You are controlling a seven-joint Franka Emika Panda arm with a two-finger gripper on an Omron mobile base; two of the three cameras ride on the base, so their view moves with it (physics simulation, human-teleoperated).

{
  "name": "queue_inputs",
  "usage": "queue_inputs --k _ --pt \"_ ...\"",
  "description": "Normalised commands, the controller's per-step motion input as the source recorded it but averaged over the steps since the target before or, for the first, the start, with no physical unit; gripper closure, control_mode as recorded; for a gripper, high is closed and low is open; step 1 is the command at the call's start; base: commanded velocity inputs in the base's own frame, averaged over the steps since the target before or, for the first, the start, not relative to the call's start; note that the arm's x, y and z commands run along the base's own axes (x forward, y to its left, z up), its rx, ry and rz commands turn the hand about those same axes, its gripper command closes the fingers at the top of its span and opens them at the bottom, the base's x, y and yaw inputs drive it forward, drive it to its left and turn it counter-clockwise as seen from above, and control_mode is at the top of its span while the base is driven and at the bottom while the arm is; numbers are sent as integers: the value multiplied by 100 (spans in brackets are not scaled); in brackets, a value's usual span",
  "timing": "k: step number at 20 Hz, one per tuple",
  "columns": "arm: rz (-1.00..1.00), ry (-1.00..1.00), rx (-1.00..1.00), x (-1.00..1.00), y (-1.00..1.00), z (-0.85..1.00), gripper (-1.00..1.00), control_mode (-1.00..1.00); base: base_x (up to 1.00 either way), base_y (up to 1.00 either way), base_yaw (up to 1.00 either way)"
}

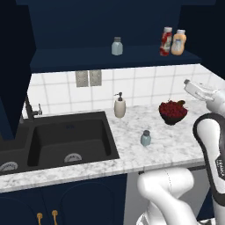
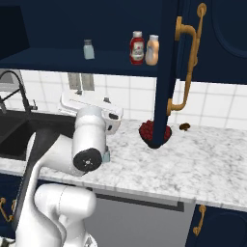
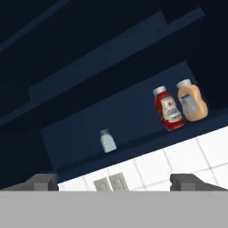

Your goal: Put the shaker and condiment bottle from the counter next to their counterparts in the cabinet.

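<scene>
Flat, even rendered light brightens the marbled surface (image 1: 176, 149) and the white tiles above it, with only faint soft shadows and no glare. The navy cabinet (image 1: 110, 26) above stays dim, and all views look coarse and slightly soft.

The arm (image 2: 89, 140) hides most of the counter shaker (image 2: 105, 155) in the right base view; the bottle labels are unreadable.

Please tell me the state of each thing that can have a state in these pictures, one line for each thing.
red condiment bottle: upright on the cabinet shelf, beside the orange bottle.
orange bottle: upright, capped, on the shelf.
shelf shaker: upright, alone at mid-shelf.
counter shaker: upright on the counter, not held.
soap dispenser: upright to the right of the sink.
bowl: full of red fruit.
cabinet door: open.
claw: open, empty.
</scene>
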Motion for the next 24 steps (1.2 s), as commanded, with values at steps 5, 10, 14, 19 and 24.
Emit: queue_inputs --k 5,10,14,19,24 --pt "17 26 -36 -83 21 -50 -100 -100 0 0 0" --pt "11 20 -43 -90 78 -64 -100 -100 0 0 0" --pt "4 12 -44 -68 100 -72 -100 -100 0 0 0" --pt "0 18 -19 -4 49 -31 -100 -100 0 0 0" --pt "-1 19 -7 25 4 -22 -100 -100 0 0 0"
